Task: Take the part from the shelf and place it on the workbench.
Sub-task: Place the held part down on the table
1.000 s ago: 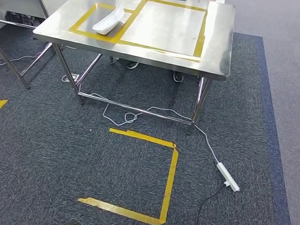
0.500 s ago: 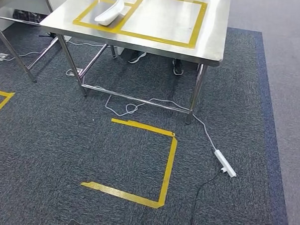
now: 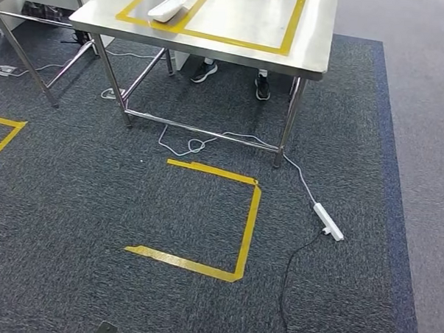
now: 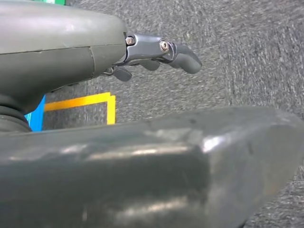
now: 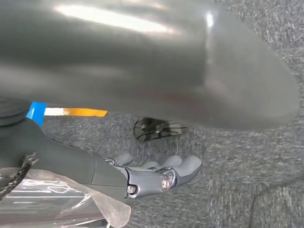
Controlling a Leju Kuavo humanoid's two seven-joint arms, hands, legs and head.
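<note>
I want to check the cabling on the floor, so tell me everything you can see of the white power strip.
The white power strip is a long, narrow block that looks like plastic, lying flat and slanted on the dark carpet, to the right of the yellow tape outline and nearer than the table leg. A pale cable runs from its far end toward the underside of the steel table. A black cable leaves its near end, by a small white plug, and curves across the carpet toward the robot.

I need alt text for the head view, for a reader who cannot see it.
A steel workbench marked with yellow tape squares holds a white part at its far left. Below it, on dark carpet, are a person's shoes, a white power strip and a yellow tape outline.
</note>
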